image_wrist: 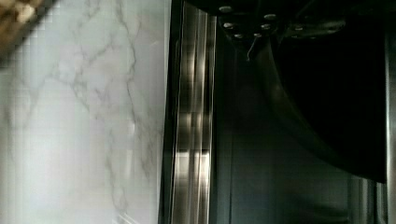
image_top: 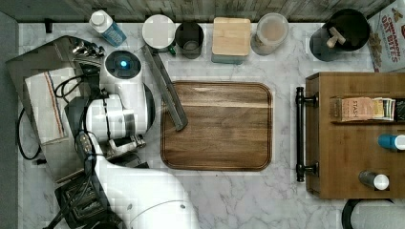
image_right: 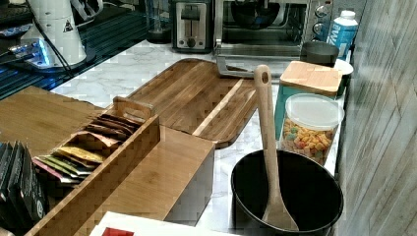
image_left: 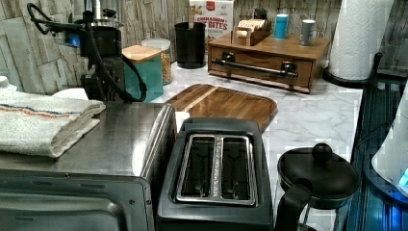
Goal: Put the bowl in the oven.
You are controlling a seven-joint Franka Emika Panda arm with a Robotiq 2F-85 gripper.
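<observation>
Starting at the gripper [image_wrist: 261, 21]: its dark body is being seen close over the bowl [image_wrist: 336, 93] in the wrist view. Whether the gripper is clamped on the bowl or apart cannot be told.

The bowl's black curved rim is being shown right at the gripper, over the dark glass of the oven's dropped door. A shiny steel door handle [image_wrist: 191, 116] is being seen just beside the bowl, with the marble counter [image_wrist: 70, 116] beyond it. In the right view a dark rounded shape, taken for the bowl, is being seen inside the oven [image_right: 295, 29], at the cavity's upper part.

The white arm [image_top: 119, 119] is being held bent over the open oven mouth in the top view. The door handle is sticking out past the arm, and its far end is lying over the left side of the wooden cutting board [image_top: 217, 126].

A folded towel [image_left: 43, 120] is resting on the oven's steel roof, just behind the arm. A black two-slot toaster [image_left: 216, 168] is standing just beside the oven, near the arm's base.

Well apart from the gripper, across the board, a black pot [image_right: 287, 194] with a wooden spoon [image_right: 268, 147] is standing at the wall.
</observation>
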